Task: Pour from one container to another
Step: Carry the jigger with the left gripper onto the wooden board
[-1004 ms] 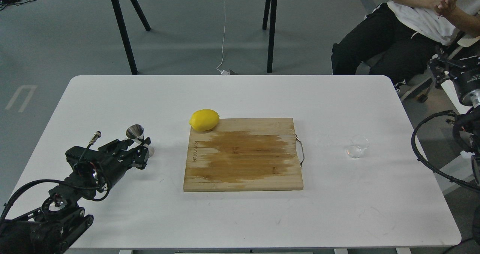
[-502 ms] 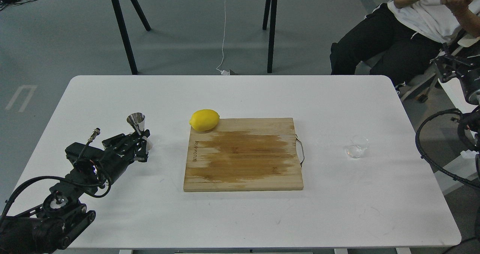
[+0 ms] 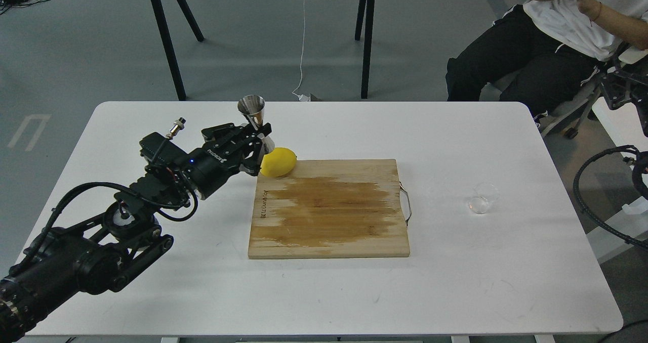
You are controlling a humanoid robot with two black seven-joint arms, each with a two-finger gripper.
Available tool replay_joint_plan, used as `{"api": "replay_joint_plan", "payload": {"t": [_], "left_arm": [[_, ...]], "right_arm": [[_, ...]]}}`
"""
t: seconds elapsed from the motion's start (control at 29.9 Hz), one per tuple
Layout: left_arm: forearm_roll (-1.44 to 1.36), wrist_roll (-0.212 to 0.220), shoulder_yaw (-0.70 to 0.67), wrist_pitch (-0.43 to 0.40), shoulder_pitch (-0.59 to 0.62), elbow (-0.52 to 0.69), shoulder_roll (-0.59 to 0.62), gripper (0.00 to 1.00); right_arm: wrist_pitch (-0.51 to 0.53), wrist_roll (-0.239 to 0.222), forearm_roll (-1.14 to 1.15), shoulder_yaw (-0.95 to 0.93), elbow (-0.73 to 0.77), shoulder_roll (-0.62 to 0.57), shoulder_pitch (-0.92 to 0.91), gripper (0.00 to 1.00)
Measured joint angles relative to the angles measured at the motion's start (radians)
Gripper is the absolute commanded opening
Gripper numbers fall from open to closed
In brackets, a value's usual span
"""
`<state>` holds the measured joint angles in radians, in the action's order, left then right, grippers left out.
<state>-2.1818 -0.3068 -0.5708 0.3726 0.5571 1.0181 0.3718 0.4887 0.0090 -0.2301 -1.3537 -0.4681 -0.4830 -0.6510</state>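
My left gripper (image 3: 259, 136) is shut on the waist of the shiny steel jigger (image 3: 253, 111), holding it upright in the air just left of the lemon. The small clear glass cup (image 3: 482, 197) stands alone on the table's right side, right of the cutting board, with nothing near it. My right arm (image 3: 615, 181) shows only as cables and a wrist part off the table's right edge; its gripper is out of view.
A wooden cutting board (image 3: 329, 209) with a wet stain lies mid-table, and a yellow lemon (image 3: 278, 161) rests at its far left corner, right by the jigger. A seated person (image 3: 552, 34) is beyond the table's far right corner.
My left arm has lifted the jigger off the table's left side and carried it up and to the right, to beside the lemon. The glass cup has not moved.
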Motion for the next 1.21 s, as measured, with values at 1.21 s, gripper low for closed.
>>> {"api": "replay_joint_plan", "payload": {"t": [1.21], "left_arm": [[0.000, 0.064, 0.272, -0.016, 0.104, -0.401, -0.352, 0.10]], "right_arm": [[0.000, 0.000, 0.000, 0.008, -0.009, -0.017, 0.027, 1.00]]}}
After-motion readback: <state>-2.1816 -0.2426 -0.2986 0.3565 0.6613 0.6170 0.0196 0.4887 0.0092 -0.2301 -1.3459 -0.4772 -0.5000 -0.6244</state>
